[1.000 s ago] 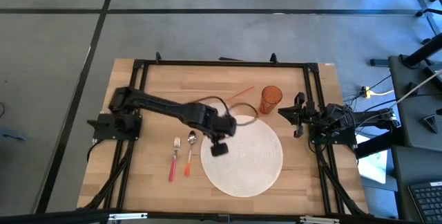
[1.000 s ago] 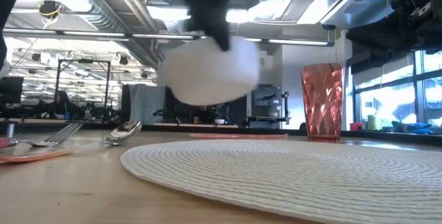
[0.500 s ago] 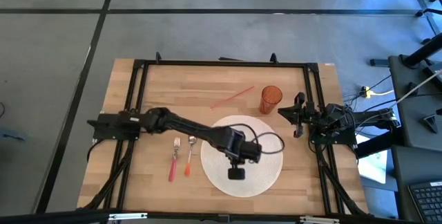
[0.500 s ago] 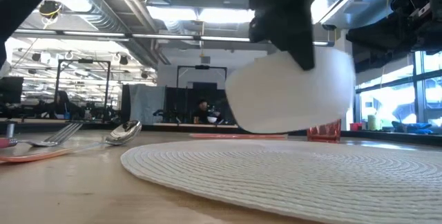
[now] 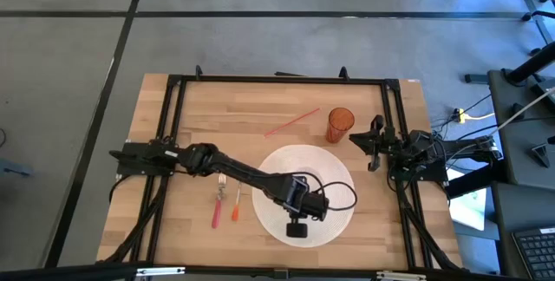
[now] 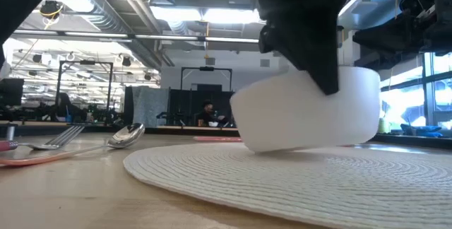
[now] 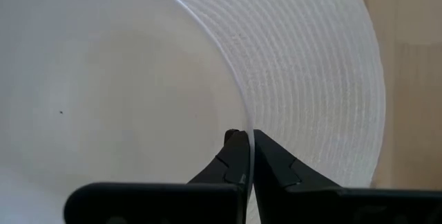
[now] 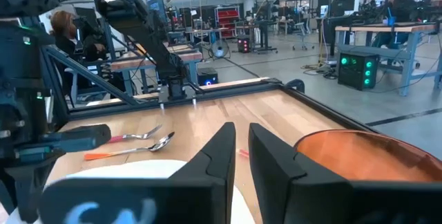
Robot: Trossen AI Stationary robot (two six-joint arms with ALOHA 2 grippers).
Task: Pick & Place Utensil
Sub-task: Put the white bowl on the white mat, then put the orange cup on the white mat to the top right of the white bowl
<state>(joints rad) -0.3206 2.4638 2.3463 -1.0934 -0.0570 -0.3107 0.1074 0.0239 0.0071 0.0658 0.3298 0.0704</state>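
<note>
Currently the left claw (image 5: 297,227) is extended over the single round white woven placemat (image 5: 334,177), fingers pinched on the rim of one white bowl (image 6: 307,112). In the left wrist view both dark fingers (image 7: 238,156) meet with the bowl wall clamped between them. In the low view the bowl sits tilted, its lower edge at or just above the placemat surface; actual contact cannot be confirmed.

Utensil count: two, lying side by side on the wooden counter (image 5: 199,112), just beside the placemat edge on the left arm's side.
- One fork (image 5: 218,205) with a red-pink handle.
- One spoon (image 5: 237,201) with an orange handle.
Both are apart from either claw.

Other items on the counter:
- One orange faceted tumbler (image 5: 339,126), upright, near the far edge of the placemat.
- One thin red straw-like stick (image 5: 291,122), lying flat beside the tumbler.

The right claw (image 5: 371,145) waits at the counter's right edge, near the tumbler, fingers slightly parted with nothing between them.
</note>
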